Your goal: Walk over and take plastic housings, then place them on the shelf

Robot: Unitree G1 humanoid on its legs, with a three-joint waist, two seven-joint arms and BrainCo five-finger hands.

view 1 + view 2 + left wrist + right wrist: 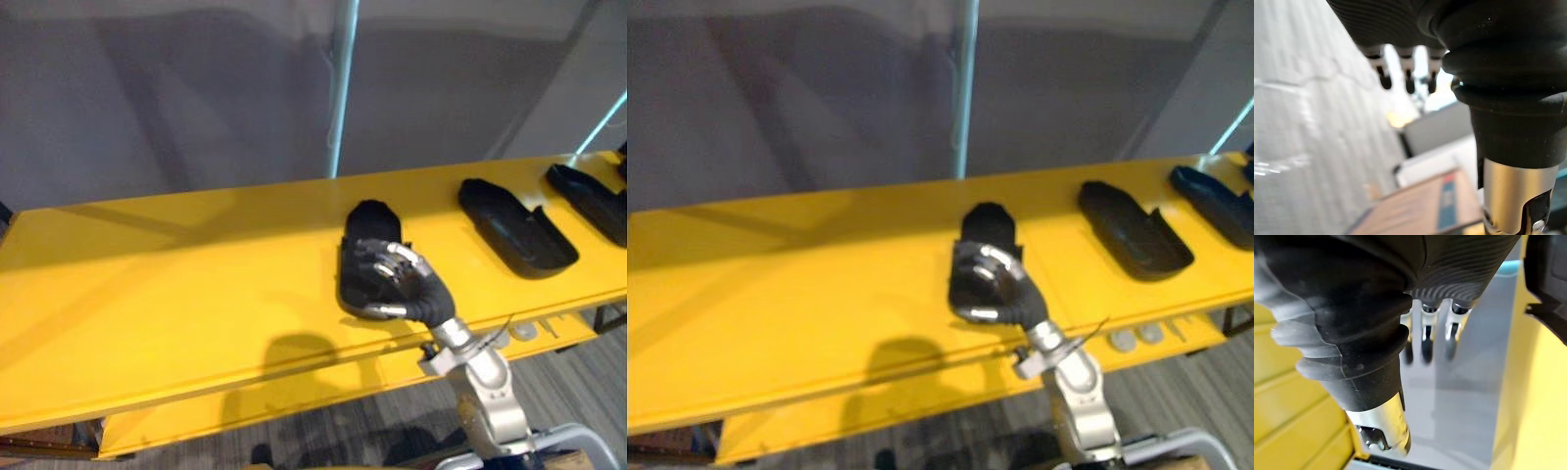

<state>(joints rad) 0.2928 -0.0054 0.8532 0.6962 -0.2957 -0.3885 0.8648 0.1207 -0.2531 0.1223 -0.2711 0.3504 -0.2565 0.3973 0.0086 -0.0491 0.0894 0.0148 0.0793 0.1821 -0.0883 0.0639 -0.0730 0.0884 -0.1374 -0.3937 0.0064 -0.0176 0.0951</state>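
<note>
Yellow shelf (147, 284) runs across the head views, with four black plastic housings lying on it well apart from one another. The right arm reaches up from the lower right, wrist bent, so that the right hand (397, 279) lies over the near end of the leftmost housing (367, 227), with the thumb at its front edge. In its own wrist view the fingers (1425, 340) hang loose and nearly straight, with nothing clasped between them and the thumb. The other three housings lie untouched further right. The left hand (1396, 24) shows in its wrist view with relaxed, empty fingers above a cardboard box (1415, 210), whose blue label (1447, 200) is too blurred to read.
</note>
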